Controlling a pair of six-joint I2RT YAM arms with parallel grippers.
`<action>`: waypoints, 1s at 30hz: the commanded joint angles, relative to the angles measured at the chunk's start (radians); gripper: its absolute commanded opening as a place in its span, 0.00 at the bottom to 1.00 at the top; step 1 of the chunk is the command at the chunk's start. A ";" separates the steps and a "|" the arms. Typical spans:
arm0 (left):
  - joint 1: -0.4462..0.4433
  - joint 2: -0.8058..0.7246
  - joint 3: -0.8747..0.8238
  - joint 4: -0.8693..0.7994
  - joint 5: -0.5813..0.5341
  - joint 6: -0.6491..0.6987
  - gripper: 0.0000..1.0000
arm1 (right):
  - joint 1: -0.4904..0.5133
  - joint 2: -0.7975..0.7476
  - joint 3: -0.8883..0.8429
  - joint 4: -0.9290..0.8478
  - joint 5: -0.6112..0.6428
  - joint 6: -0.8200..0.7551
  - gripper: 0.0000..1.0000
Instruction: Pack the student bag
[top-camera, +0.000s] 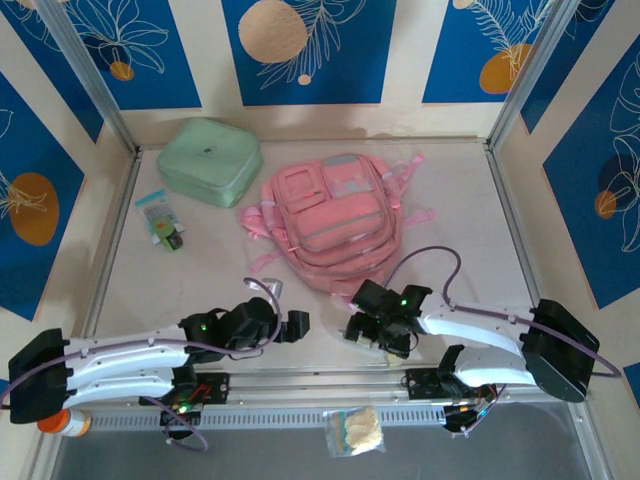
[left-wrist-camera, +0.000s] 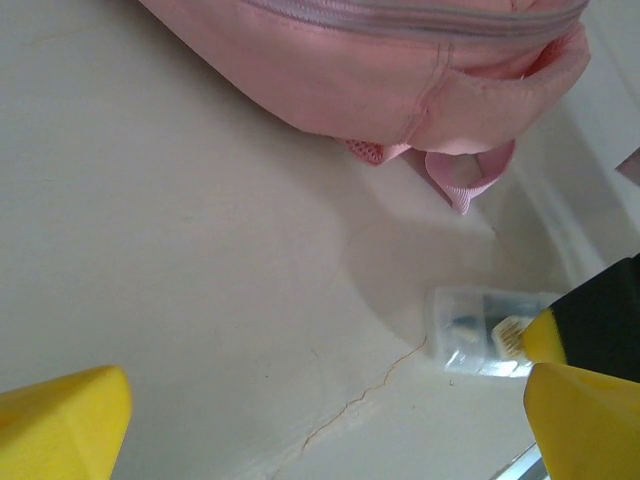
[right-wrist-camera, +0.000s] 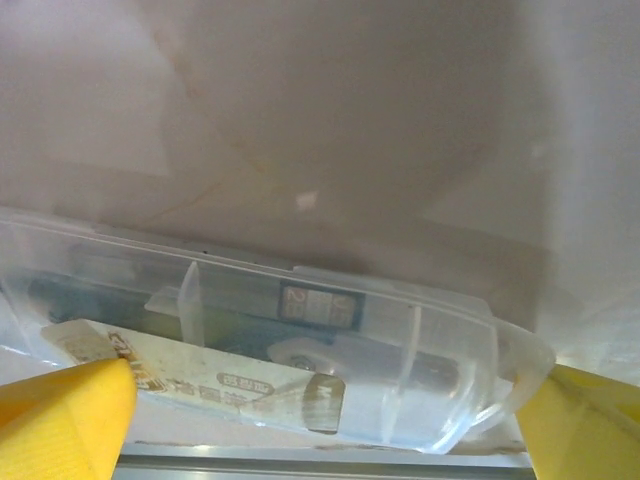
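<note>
The student bag (top-camera: 330, 225) is a big pink backpack lying flat mid-table, front pockets up; its near edge and a strap loop fill the top of the left wrist view (left-wrist-camera: 400, 80). A clear plastic box (right-wrist-camera: 300, 340) holding small stationery lies on the table just in front of the bag's near edge (top-camera: 374, 344). My right gripper (right-wrist-camera: 320, 430) is open, its yellow fingers either side of the box's near edge (top-camera: 358, 335). My left gripper (top-camera: 298, 325) hovers open over bare table (left-wrist-camera: 320, 430), with the box (left-wrist-camera: 480, 330) to its right.
A mint-green zip case (top-camera: 208, 160) sits at the back left. A small packet (top-camera: 160, 218) lies left of the bag. A clear pouch (top-camera: 352, 432) and an orange-capped bottle (top-camera: 62, 423) rest on the front ledge. Walls enclose the table.
</note>
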 joint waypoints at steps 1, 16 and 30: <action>0.029 -0.034 0.001 -0.090 -0.029 0.007 0.99 | 0.050 0.056 0.090 0.093 -0.001 0.012 0.97; 0.109 -0.191 -0.034 -0.215 -0.009 -0.049 0.99 | 0.053 0.101 0.198 0.002 -0.059 -0.572 0.99; 0.169 -0.188 -0.016 -0.267 0.060 -0.001 0.99 | 0.101 0.341 0.313 -0.032 -0.038 -0.790 0.99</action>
